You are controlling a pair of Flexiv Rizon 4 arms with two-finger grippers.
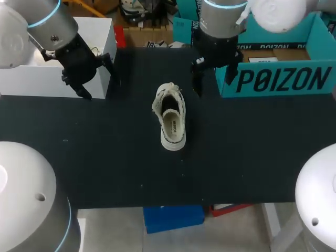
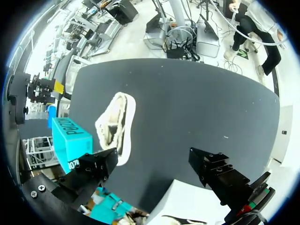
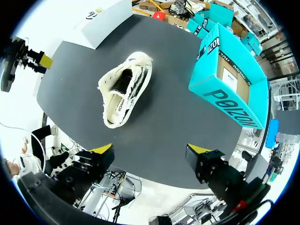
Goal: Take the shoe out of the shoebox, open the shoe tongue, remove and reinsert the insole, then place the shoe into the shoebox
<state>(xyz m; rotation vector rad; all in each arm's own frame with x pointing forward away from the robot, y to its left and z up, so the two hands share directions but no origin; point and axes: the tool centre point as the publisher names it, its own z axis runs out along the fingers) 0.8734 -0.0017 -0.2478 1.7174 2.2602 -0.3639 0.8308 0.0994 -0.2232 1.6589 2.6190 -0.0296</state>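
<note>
A cream shoe [image 1: 170, 115] with dark trim lies alone on the black table [image 1: 105, 157], mid-table, its opening facing up. The open teal shoebox [image 1: 278, 79] stands at the back right. My left gripper [image 1: 98, 79] hangs open over the near edge of a white box [image 1: 52, 68] at the back left, well left of the shoe. My right gripper [image 1: 213, 79] is open between the shoe and the shoebox, holding nothing. In the right wrist view the shoe [image 3: 124, 89] lies ahead of the open gripper [image 3: 150, 157], with the shoebox [image 3: 229, 79] beside it. In the left wrist view the shoe [image 2: 115, 126] lies ahead of the open gripper [image 2: 157, 164].
The white box [image 2: 187, 206] sits right under my left gripper. The table's front half is bare black surface [image 1: 220, 168]. The shoebox's inside [image 3: 234, 77] shows a brown bottom with a label.
</note>
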